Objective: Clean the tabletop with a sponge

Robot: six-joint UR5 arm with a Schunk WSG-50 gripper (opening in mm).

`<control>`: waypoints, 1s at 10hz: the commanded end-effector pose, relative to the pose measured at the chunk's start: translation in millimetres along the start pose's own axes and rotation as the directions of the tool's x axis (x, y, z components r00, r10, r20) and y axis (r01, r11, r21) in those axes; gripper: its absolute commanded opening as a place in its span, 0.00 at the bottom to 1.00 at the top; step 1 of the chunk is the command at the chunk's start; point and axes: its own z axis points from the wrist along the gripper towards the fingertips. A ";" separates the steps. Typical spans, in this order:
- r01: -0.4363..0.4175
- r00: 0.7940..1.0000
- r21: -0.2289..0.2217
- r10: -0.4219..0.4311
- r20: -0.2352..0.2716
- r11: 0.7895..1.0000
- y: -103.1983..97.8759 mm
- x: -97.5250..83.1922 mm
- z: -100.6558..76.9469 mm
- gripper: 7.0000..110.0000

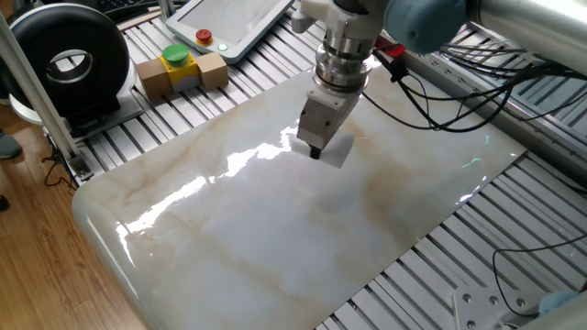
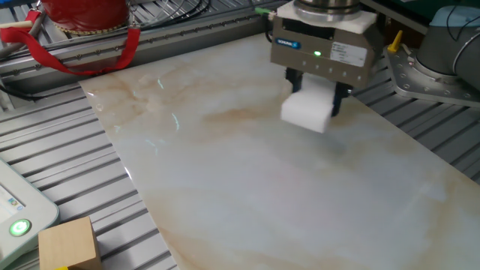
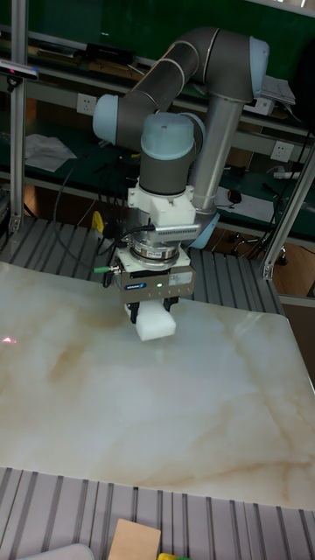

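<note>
Sponge [image 2: 306,111] is held clamped between the gripper [image 2: 318,96] fingers [image 2: 293,79], which are closed on its upper part. The white foam block is held above the marble surface [image 2: 247,187], near the far edge beside the ribbed aluminium frame [image 1: 514,229].

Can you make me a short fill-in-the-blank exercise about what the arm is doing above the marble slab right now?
1. The gripper is shut on a white ____.
2. The sponge is held above the marble ____.
3. On the slatted frame, the cardboard boxes carry a yellow-green ____.

Missing words: sponge; tabletop; button
</note>
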 end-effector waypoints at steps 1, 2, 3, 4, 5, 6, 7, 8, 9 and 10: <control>0.068 0.996 0.090 -0.072 0.048 0.994 -31.4 -7.5 -7.8 0.00; 0.062 0.996 0.081 -0.067 0.059 0.995 -33.4 -6.6 -10.6 0.00; 0.078 0.995 0.089 -0.083 0.061 0.993 -39.7 -5.3 -13.0 0.00; 0.092 0.994 0.112 -0.098 0.043 0.989 -46.7 -1.0 -14.0 0.00; 0.098 0.995 0.135 -0.102 0.019 0.986 -50.5 3.4 -14.5 0.00; 0.107 0.994 0.143 -0.110 0.008 0.984 -50.6 4.0 -13.6 0.00; 0.104 0.994 0.125 -0.106 0.006 0.987 -44.8 3.8 -12.2 0.00; 0.107 0.994 0.103 -0.108 0.000 0.989 -40.1 4.1 -10.8 0.00; 0.107 0.994 0.092 -0.106 -0.018 0.990 -38.6 7.1 -9.7 0.00; 0.109 0.994 0.083 -0.108 -0.021 0.991 -36.8 6.0 -8.8 0.00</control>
